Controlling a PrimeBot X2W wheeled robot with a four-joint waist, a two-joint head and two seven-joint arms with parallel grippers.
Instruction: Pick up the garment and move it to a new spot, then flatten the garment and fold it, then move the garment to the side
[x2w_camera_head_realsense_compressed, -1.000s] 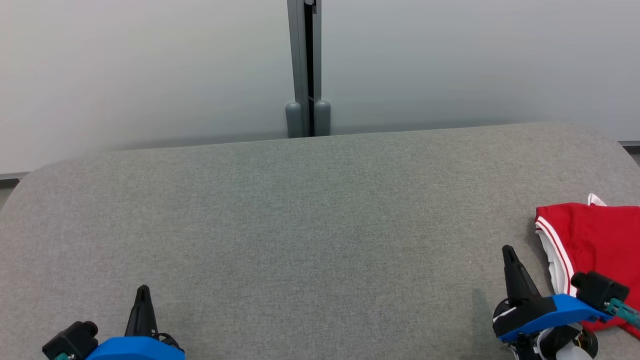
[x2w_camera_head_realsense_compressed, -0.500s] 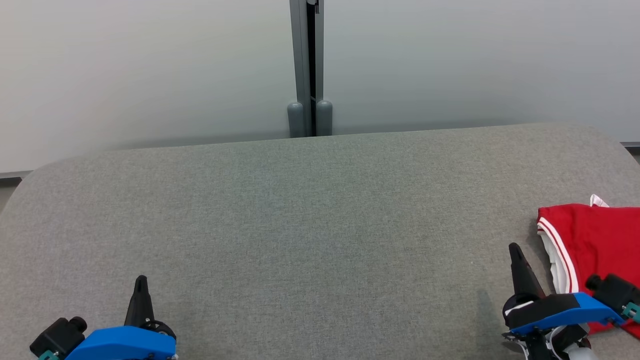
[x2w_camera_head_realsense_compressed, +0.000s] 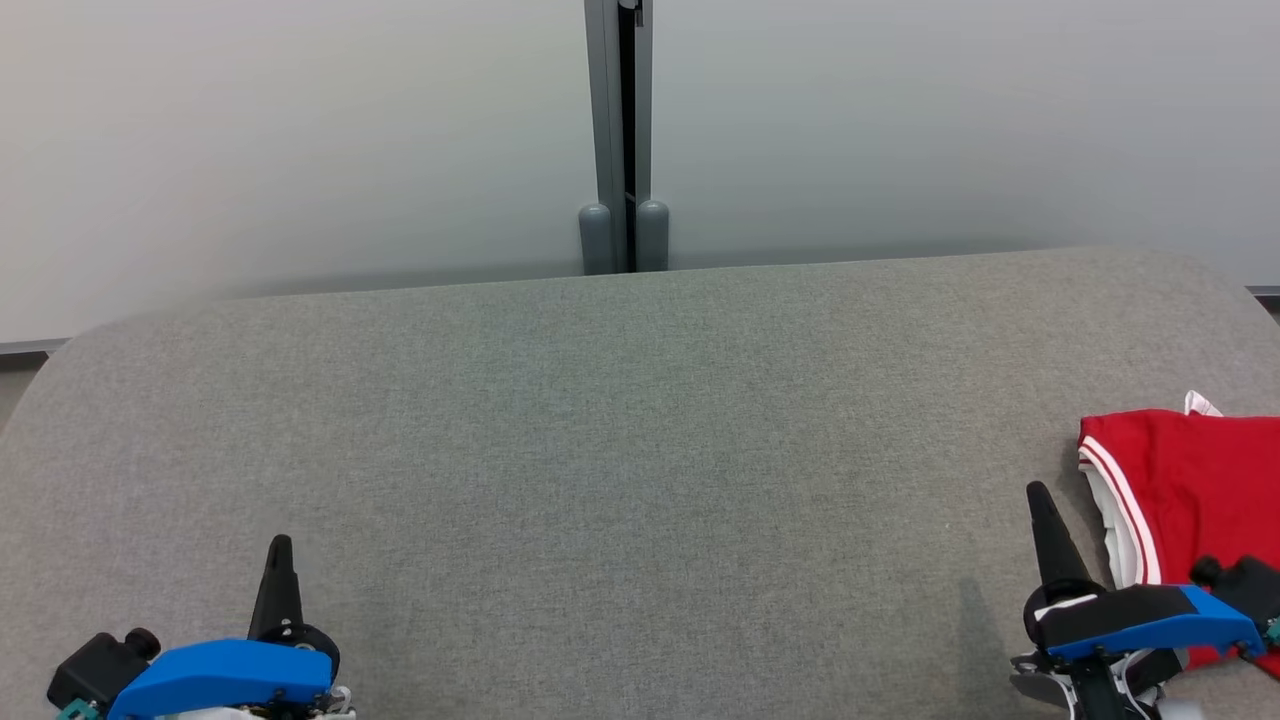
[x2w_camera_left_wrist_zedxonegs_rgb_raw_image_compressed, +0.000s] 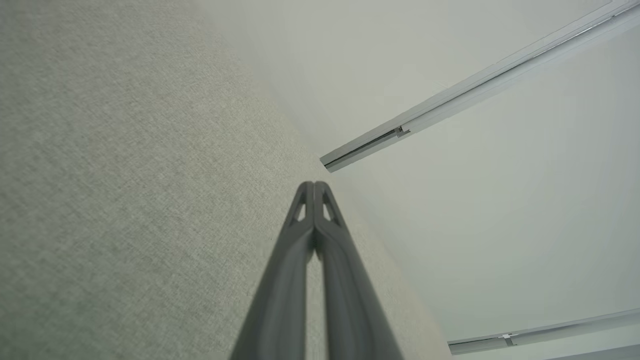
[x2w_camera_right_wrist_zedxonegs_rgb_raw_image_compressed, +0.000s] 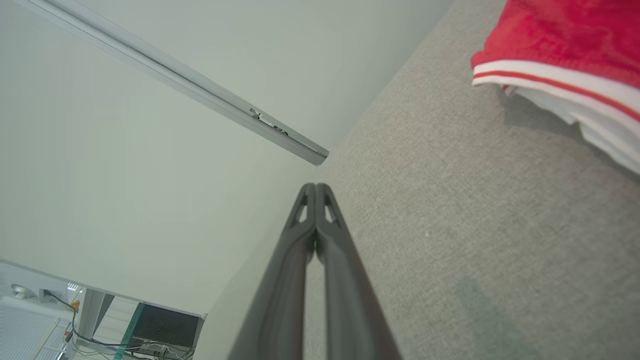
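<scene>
At the table's (x2w_camera_head_realsense_compressed: 640, 420) right edge, toward its near side, lies the red garment (x2w_camera_head_realsense_compressed: 1190, 470), white-trimmed and apparently folded into a compact stack. Judging by that, the pick-up, flattening, folding and shift aside look done, with little or nothing left. Just beside the garment the right gripper (x2w_camera_head_realsense_compressed: 1037, 492) is clenched on nothing. Toward the near-left corner the left gripper (x2w_camera_head_realsense_compressed: 280, 545) is likewise clenched and empty.

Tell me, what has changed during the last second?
The left claw drifted slightly left, its tip rising in the head view; the right claw edged right. Both stayed shut, holding nothing. The whole view shifted a little, so the camera moved; the red garment stayed on the grey fabric surface.
</scene>
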